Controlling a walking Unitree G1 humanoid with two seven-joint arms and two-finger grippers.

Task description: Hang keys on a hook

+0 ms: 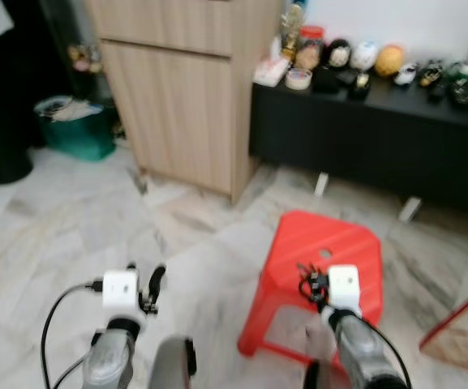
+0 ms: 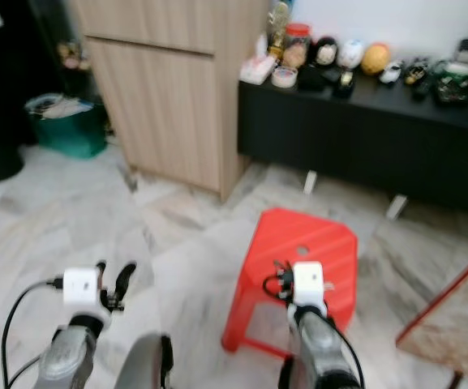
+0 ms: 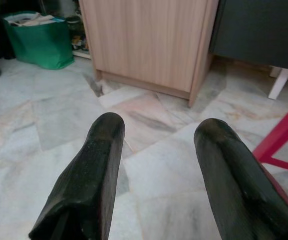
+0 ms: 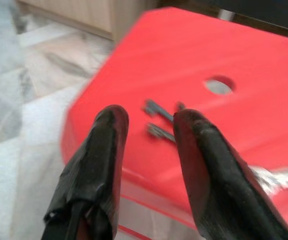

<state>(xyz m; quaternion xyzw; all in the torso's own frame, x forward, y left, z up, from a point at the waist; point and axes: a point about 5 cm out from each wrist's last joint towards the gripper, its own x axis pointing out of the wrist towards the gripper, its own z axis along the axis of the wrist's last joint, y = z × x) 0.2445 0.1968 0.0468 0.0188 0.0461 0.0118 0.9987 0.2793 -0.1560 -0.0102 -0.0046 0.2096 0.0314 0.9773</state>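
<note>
- We see the keys lying on the red stool, low and right of centre in the head views; in the right wrist view two grey blades show, their long axes running slantwise toward the gap between the fingers, and a silvery bit lies further along the seat.
- The stool is one piece of smooth red plastic, square-topped, with one round hole in the seat.
- Our right gripper hovers over the stool's near edge, its two black fingers spread apart, pinching nothing.
- Our left gripper is at lower left over the marble floor, its two matte black fingers wide apart and bare.
- One light wooden cabinet stands at upper centre, one long black bench with small ornaments at upper right, one green bag at upper left.
</note>
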